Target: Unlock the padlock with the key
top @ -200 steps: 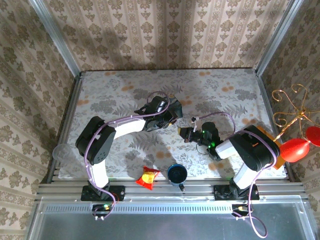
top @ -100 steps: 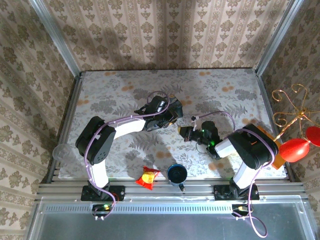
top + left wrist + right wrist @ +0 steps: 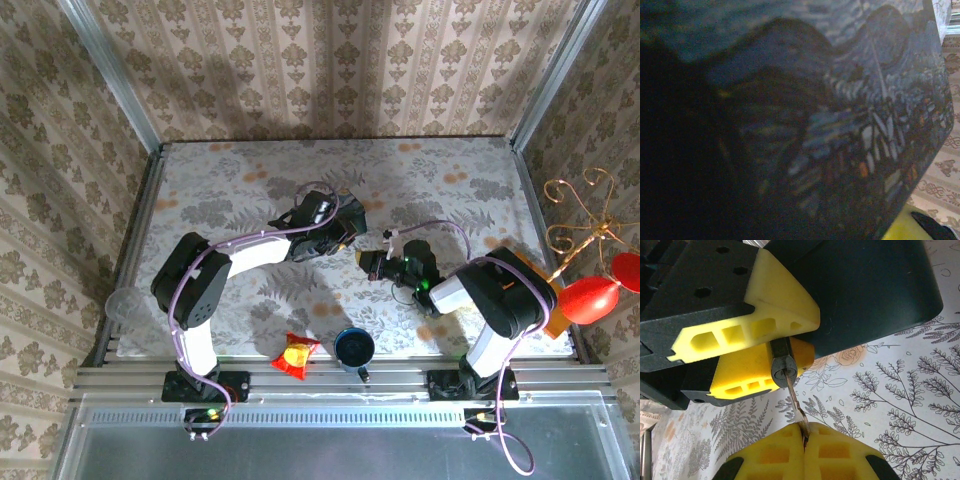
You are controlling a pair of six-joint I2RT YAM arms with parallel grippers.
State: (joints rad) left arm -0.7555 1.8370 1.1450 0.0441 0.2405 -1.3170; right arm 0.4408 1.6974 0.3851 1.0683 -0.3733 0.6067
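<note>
Partly done, by the look of it. Nearest, in the right wrist view: right hand point(image 3: 803, 436) pinched shut on key point(image 3: 794, 399), blade run up into the keyway of padlock point(image 3: 783, 366). Just beyond, padlock nipped between the yellow pads of left hand point(image 3: 801, 338), over the bench point(image 3: 900, 405) and hard by the dark tin point(image 3: 875, 290); cannot tell whether touching it. So far, then: key picked up, lined up and entered, though cannot tell how deep. Left to do, judging from this: turn the key and spring the shackle, hidden here behind the pads. Against the top view a second back, near to far: cup point(image 3: 354, 347) and snack packet point(image 3: 296, 355) unmoved at the near edge; right hand nudged slightly farther out toward left hand; left arm where it was.
</note>
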